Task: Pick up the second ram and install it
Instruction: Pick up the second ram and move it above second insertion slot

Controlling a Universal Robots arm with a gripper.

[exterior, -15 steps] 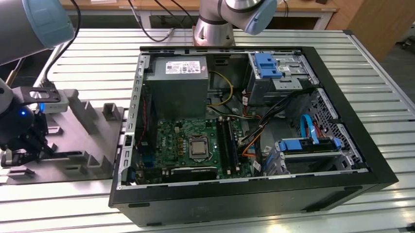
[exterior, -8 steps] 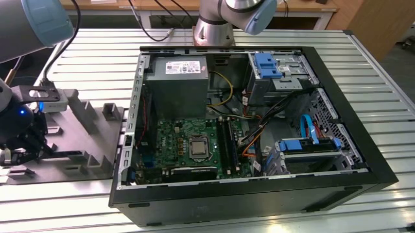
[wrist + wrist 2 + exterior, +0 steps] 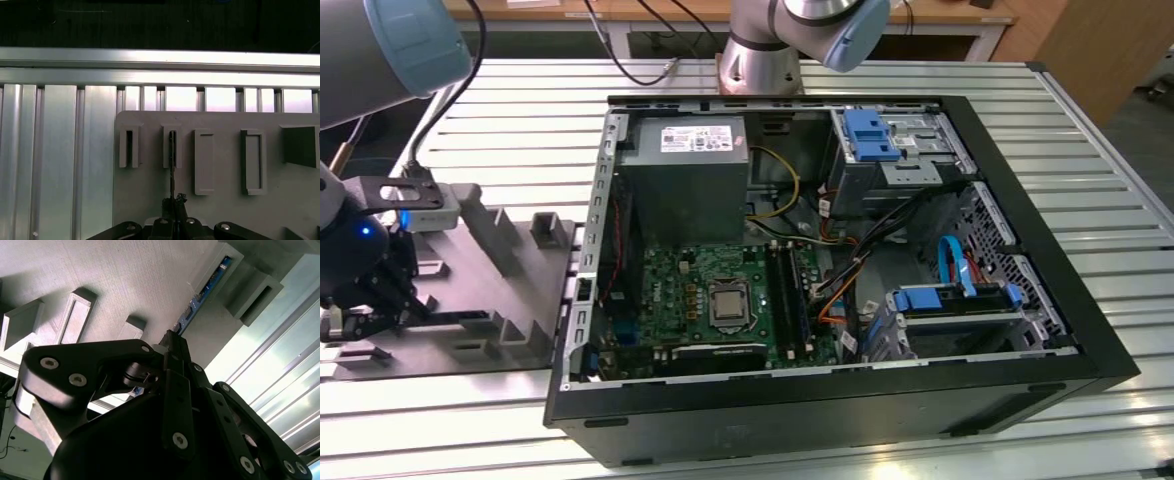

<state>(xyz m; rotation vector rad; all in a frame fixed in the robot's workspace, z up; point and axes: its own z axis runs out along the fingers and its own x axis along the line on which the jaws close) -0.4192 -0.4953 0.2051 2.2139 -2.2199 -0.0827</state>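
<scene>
The second ram [image 3: 205, 287] is a thin dark blue strip standing on edge in a slot of the grey holder [image 3: 125, 280]. In the first wrist view the ram [image 3: 172, 150] shows edge-on, running from the slot down between the fingertips. My gripper [image 3: 173, 201] is shut on the middle of the strip, which still sits in the holder [image 3: 225, 210]. In the exterior view the gripper [image 3: 360, 310] hangs over the holder [image 3: 507, 260] at the exterior view's left, away from the open computer case [image 3: 1014, 390]. The green motherboard [image 3: 707, 290] with its long black slots [image 3: 787, 285] lies inside the case.
The holder [image 3: 300, 200] has several other slots and pockets beside the ram's. It lies on a ribbed aluminium table [image 3: 520, 120]. Inside the case are a power supply [image 3: 687, 170], blue drive brackets [image 3: 867, 135] and loose cables [image 3: 854, 270]. A second arm's base [image 3: 761, 60] stands behind the case.
</scene>
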